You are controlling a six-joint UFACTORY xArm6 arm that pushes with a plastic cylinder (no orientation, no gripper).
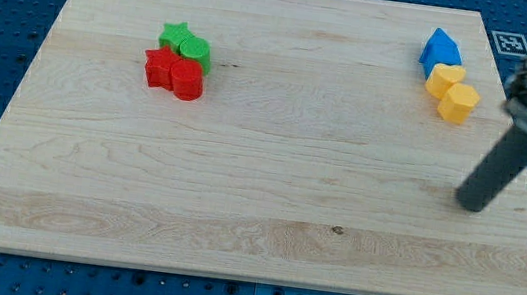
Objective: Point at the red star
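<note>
Down near the view's bottom right, my tip (471, 204) rests on the wooden board (254, 227). It is the end of a dark rod that leans up toward the view's right. No hand or claw sits on this rod, so nothing can open or shut; it only slides and pushes.

Everything else I place from the red star (160, 66), the block I have to point at. It sits far over on the view's left, toward the top of the board. Touching its right side is a red round block (187, 81). Just above the red star is a green star (175, 35), and a green round block (196, 53) is snug beside that one. These four are bunched close together, so I think I must come in gently or I will bump the wrong one.

Far to the right of the red star sit two blue blocks (440, 48) and two yellow blocks (444, 80) (457, 102), touching in a row. My tip is below them, well apart from the red star, so the pointing is not yet done.
</note>
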